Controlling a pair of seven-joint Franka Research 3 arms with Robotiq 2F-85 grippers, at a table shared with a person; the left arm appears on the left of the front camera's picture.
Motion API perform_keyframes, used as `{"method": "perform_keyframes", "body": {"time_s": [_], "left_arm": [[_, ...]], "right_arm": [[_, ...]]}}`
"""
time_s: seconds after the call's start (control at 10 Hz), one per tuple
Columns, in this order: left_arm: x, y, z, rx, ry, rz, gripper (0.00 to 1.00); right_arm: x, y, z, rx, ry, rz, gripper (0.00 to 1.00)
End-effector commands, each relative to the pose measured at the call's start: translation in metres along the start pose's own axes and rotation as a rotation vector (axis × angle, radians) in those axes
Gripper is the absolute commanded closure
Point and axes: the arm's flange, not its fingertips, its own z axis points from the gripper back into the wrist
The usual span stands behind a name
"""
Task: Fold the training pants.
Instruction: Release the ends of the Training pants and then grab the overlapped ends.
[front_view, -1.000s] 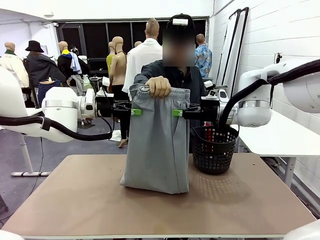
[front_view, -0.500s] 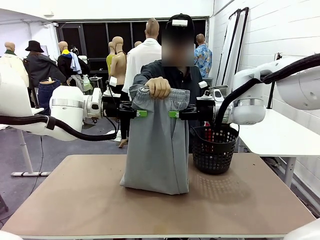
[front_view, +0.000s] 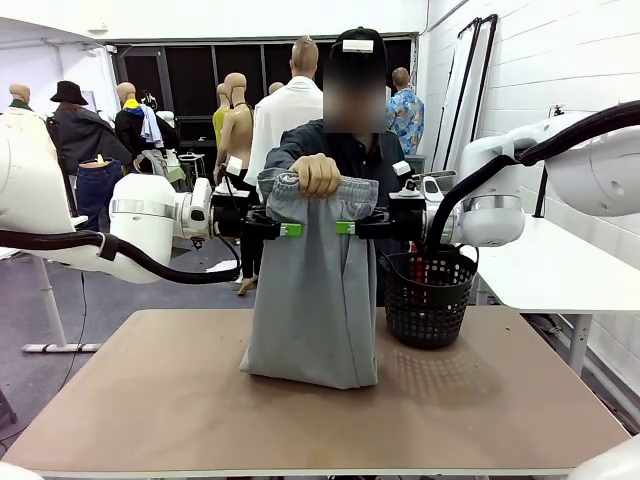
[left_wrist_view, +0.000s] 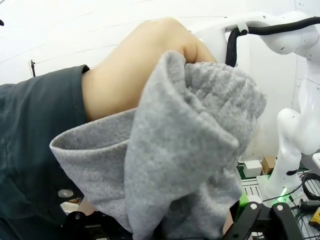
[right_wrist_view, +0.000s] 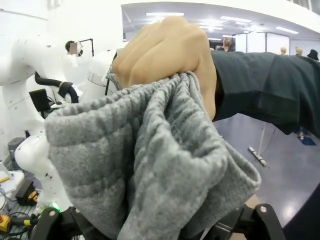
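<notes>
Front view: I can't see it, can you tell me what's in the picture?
A person's hand holds grey training pants up by the waistband, their bottom resting on the table. The left gripper and right gripper, both open, reach in from either side. A black basket stands beside them.

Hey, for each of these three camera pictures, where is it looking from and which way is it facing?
Front: between the arms, facing the person across the table; left gripper and right gripper flank the training pants.
Left wrist: on the left arm, facing the waistband and the person's hand; right arm beyond.
Right wrist: opposite side, same hand; left arm beyond.
All share the pants and hand.
</notes>
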Motion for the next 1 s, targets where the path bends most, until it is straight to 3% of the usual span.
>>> {"method": "perform_keyframes", "body": {"time_s": [0.0,0.3,0.4,0.9], "left_arm": [[0.006,0.005,-0.003,-0.022,-0.044,0.030,0.23],[0.004,0.006,0.002,0.000,-0.052,0.063,0.82],[0.001,0.007,0.004,0.009,-0.041,0.067,1.00],[-0.005,0.008,0.002,0.023,0.013,0.081,1.00]], "right_arm": [[0.005,-0.011,-0.002,0.040,0.024,0.006,0.35],[0.009,-0.016,0.003,0.057,0.044,-0.011,0.94],[0.010,-0.016,0.004,0.064,0.045,-0.015,1.00],[0.014,-0.017,0.004,0.095,0.048,-0.047,1.00]]}}
